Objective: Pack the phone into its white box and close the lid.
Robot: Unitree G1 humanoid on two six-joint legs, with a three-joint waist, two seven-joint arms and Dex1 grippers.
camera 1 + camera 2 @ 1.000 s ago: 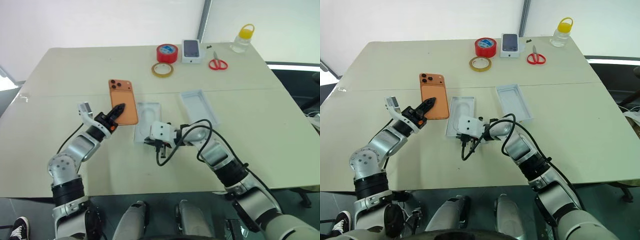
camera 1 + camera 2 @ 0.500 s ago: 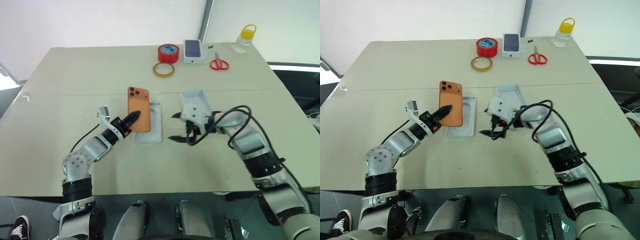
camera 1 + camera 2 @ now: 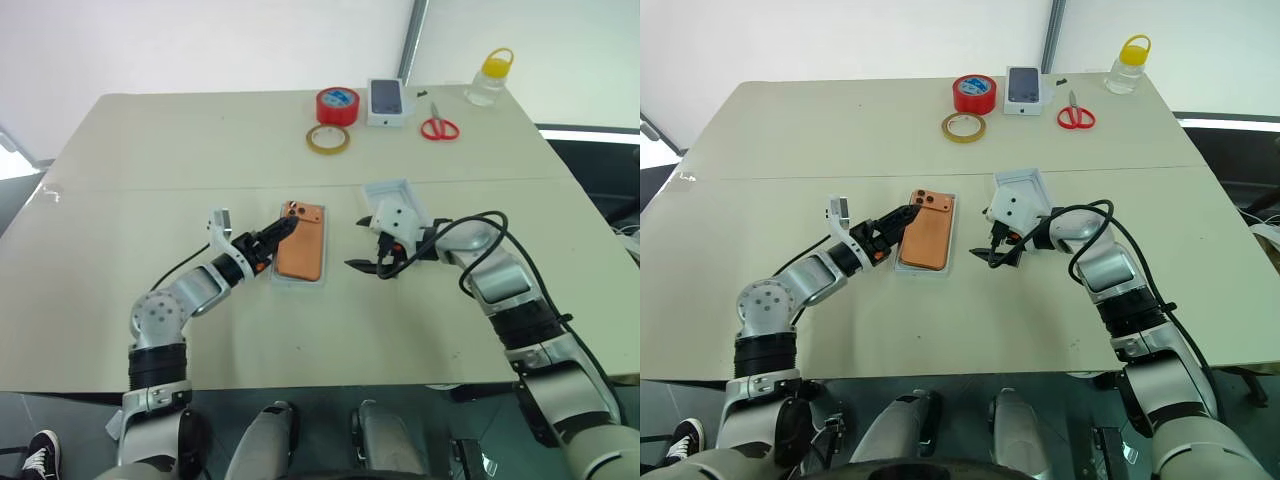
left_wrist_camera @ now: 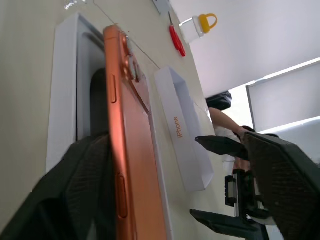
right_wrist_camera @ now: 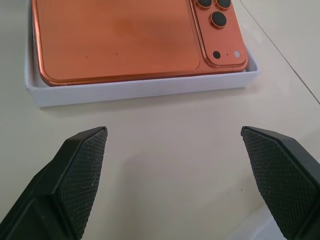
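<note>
Right claw (image 3: pixel 365 242), two black fingers spread wide and empty, is seen hovering just beside the right long wall of the shallow white cardboard box (image 3: pixel 298 284), pointing left toward it and slightly down. In the right wrist view the fingers (image 5: pixel 80 165) stand far apart with bare beige bench (image 3: pixel 180 160) between them, and the box wall faces them broadside.

Left claw (image 3: pixel 277 233) is seen at the box's opposite long side. Its fingers are parted, one either side of the orange rounded-corner slab phone (image 3: pixel 301 243); from the left wrist view a firm clamp cannot be confirmed, and the phone's edge (image 4: pixel 120 165) stands close against one finger.

Phone lies in the box, back up, dark lens cluster at the far end. It is judged not fully seated: in the left wrist view one long edge appears raised above the box floor.

Lid, a shallow white cardboard tray (image 3: pixel 400 196), is noted open side up on the bench just behind the right claw, partly hidden by that wrist. Its long axis runs near to far, roughly parallel to the box's, angled slightly.

Deciding relation: lid lies to the right of the box, well within the right arm's side and away from the left claw. Right arm is judged the nearer one for fetching it. The lid would need to be turned over and laid with its long axis matching the box's.
</note>
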